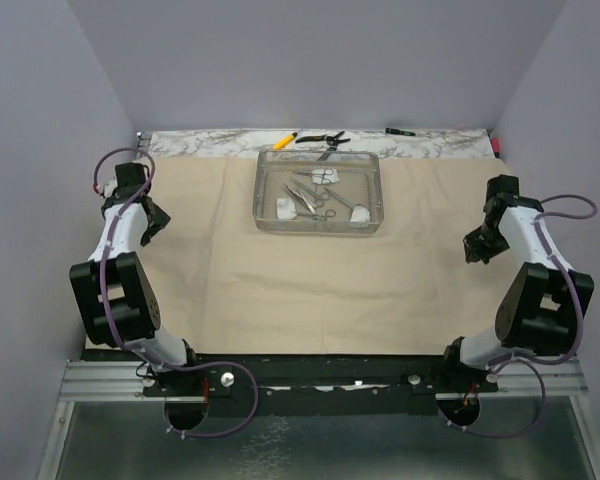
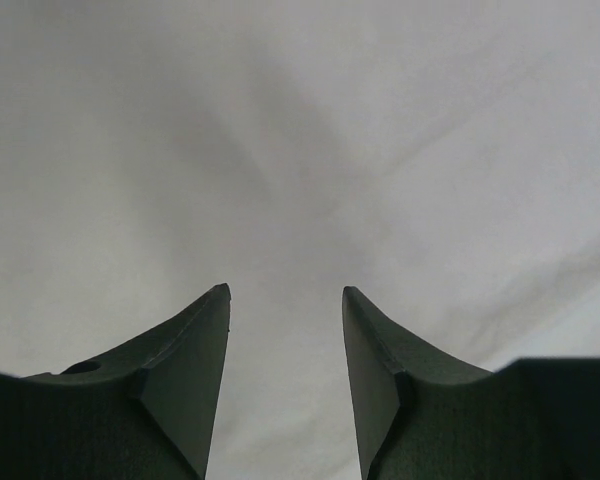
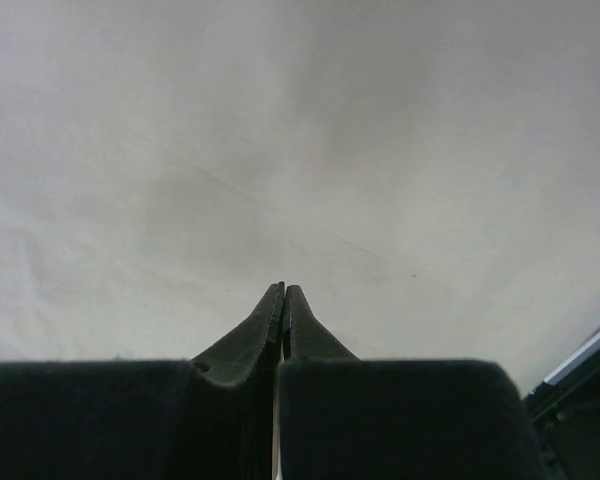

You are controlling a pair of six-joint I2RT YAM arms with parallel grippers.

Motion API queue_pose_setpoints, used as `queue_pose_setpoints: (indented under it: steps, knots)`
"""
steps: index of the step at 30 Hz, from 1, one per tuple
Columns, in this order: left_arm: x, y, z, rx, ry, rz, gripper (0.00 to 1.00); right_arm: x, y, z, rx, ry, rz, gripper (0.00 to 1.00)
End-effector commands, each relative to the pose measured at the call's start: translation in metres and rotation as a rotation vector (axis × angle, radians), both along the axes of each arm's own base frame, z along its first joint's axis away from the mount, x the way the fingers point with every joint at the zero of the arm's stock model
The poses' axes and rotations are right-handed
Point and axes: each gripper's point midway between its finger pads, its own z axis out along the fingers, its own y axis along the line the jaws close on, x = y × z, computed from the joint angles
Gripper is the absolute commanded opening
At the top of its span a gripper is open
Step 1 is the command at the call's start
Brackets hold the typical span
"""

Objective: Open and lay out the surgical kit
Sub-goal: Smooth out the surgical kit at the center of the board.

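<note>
cloth (image 1: 310, 270) spread flat over most of the table (image 1: 210, 143), with only a marbled strip bare along the far edge. tray (image 1: 263, 190) standing on the far middle of the cloth, long side across. inside it, steel clamps (image 1: 307, 196) and thin tweezers (image 1: 335, 197) lying crossed in a loose heap near the middle, too small to tell piece from piece. three bits of gauze (image 1: 286, 208) in the tray too: one near the left front corner, one at the right front, one toward the back wall.

beyond the tray, on the bare strip, pen (image 1: 285, 140) lying slantwise and pliers (image 1: 325, 138) just to its right, both off the cloth.

left gripper (image 1: 155, 218) low over the cloth's left edge, well apart from the tray; from the wrist view (image 2: 285, 292), fingers (image 2: 195, 370) parted with a clear gap, nothing between them, only pale cloth (image 2: 300, 150) with soft folds beneath.

right gripper (image 1: 477, 245) over the cloth's right edge, likewise far from the tray; from its wrist view (image 3: 283, 288), fingertips pressed together to a thin seam, nothing visible between them, smooth cloth (image 3: 300, 150) below.
</note>
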Motion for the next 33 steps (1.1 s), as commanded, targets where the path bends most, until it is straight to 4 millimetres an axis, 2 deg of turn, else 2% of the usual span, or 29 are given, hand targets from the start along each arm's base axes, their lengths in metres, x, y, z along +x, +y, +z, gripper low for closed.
queue_pose_setpoints:
  steps: [1,6,11,14,20,24,28,33]
  knots:
    - [-0.065,0.029,-0.019,-0.017,0.086,0.249,0.5,0.045,0.015,-0.013,0.058,-0.087,0.13,0.03]
    - [-0.104,0.048,-0.026,0.042,0.116,0.425,0.53,0.059,0.022,-0.029,0.095,-0.093,0.206,0.06]
    - [-0.145,0.063,-0.023,0.12,0.132,0.573,0.66,0.064,0.022,-0.041,0.1,-0.08,0.248,0.07]
    - [-0.161,0.064,-0.026,0.115,0.111,0.64,0.75,0.068,0.021,-0.046,0.101,-0.068,0.265,0.07]
    - [-0.176,0.062,-0.042,0.065,0.095,0.701,0.83,0.075,0.021,-0.052,0.111,-0.064,0.283,0.07]
    - [-0.187,0.06,-0.048,0.029,0.069,0.78,0.82,0.077,0.021,-0.053,0.111,-0.062,0.281,0.07]
    - [-0.188,0.059,-0.048,0.006,-0.066,0.866,0.79,0.081,0.021,-0.05,0.115,-0.074,0.277,0.07]
    - [-0.198,0.064,-0.049,0.035,-0.06,0.888,0.77,0.088,0.019,-0.044,0.107,-0.083,0.28,0.07]
